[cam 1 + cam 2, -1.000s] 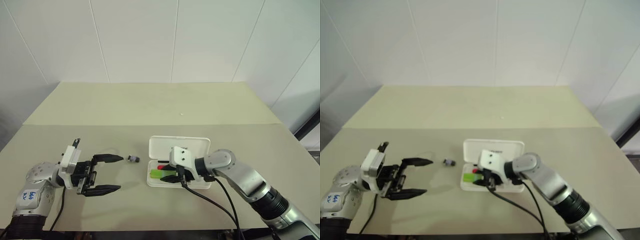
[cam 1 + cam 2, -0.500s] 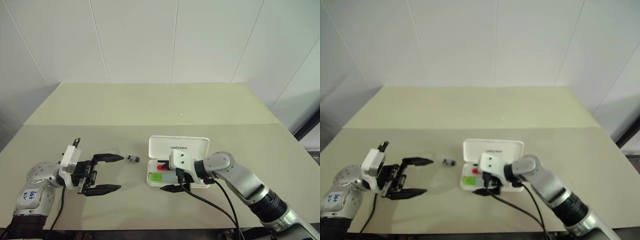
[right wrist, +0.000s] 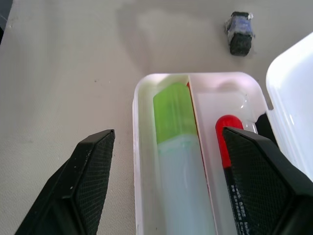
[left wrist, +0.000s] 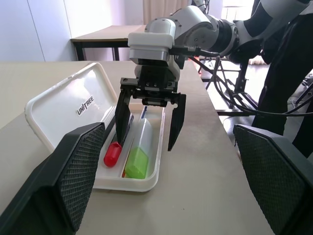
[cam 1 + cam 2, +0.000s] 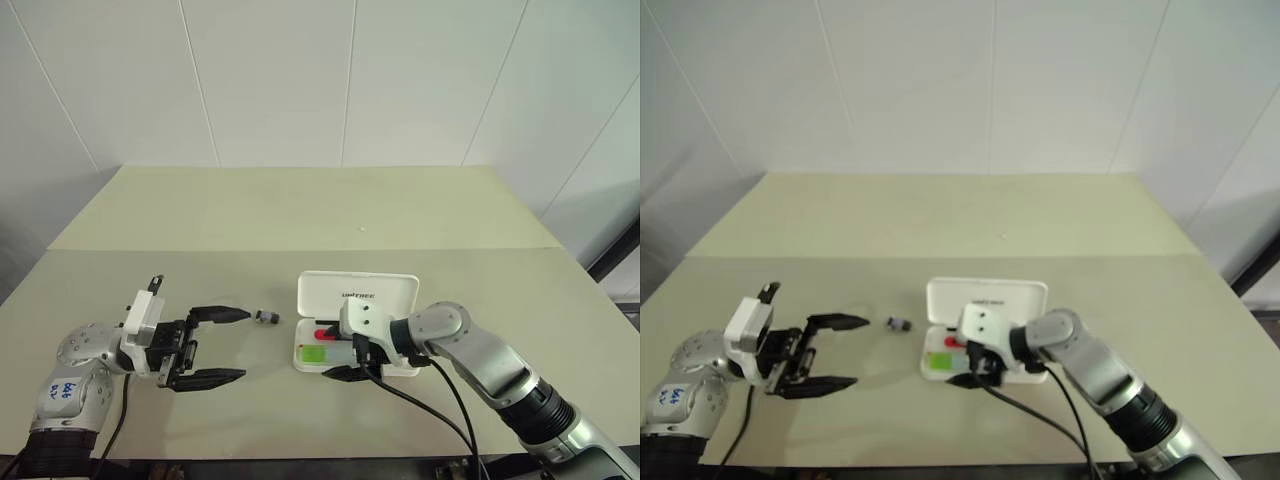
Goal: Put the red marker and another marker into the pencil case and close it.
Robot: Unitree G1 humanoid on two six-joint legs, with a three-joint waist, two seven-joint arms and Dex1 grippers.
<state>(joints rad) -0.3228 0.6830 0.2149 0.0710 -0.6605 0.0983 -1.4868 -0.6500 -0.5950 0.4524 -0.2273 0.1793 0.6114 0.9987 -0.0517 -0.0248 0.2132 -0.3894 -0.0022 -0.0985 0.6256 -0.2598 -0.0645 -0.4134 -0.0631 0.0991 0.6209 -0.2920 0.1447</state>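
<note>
The white pencil case [image 5: 358,292] lies open on the table, its lid flat behind the tray. In the tray lie the short lime-green marker [image 3: 176,117] and, beside it across a divider, the red marker [image 3: 226,137], with its red cap at the tray's left end. My right gripper [image 5: 338,356] hangs open just over the tray's left end, one finger on each side of the green marker, holding nothing. Off to the left, my left gripper [image 5: 228,346] is open above the table, pointing towards the case with nothing in it.
A small dark grey piece [image 5: 267,317] lies on the table between my left gripper and the case. The beige table [image 5: 300,215] stretches back to a white wall. Its front edge runs close under both arms.
My right gripper was shut on the green marker over the tray and has opened. The marker now lies in the tray. The left arm has stayed where it was.
</note>
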